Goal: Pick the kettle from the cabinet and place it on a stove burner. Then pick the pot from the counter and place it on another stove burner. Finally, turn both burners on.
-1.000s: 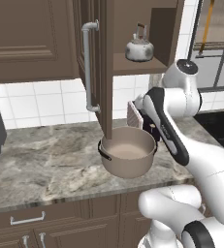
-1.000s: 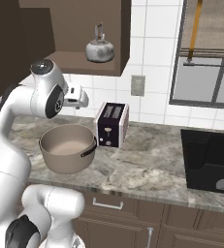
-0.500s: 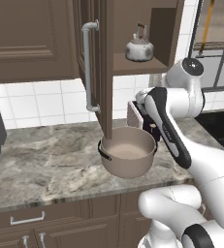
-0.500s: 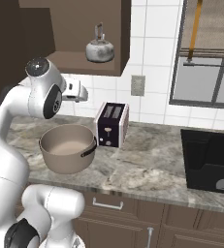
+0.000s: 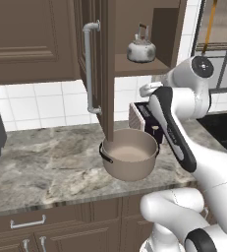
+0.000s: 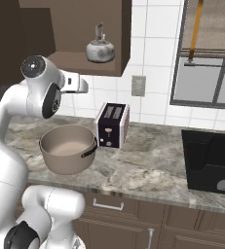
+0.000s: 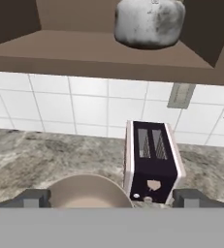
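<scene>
Raised slightly since the earlier frame, the claw (image 7: pixel 111 199) is being held wide and empty, with the kettle (image 7: pixel 150 22) sitting above and ahead of it on the cabinet (image 5: pixel 134 29) shelf. Below it the pot (image 5: pixel 129 153) is resting on the counter (image 5: pixel 41 157). If the reach is being made too low, the shelf edge could be struck, or the kettle knocked back.

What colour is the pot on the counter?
Beige-tan, with black side handles. The pot shows best in the right base view.
</scene>
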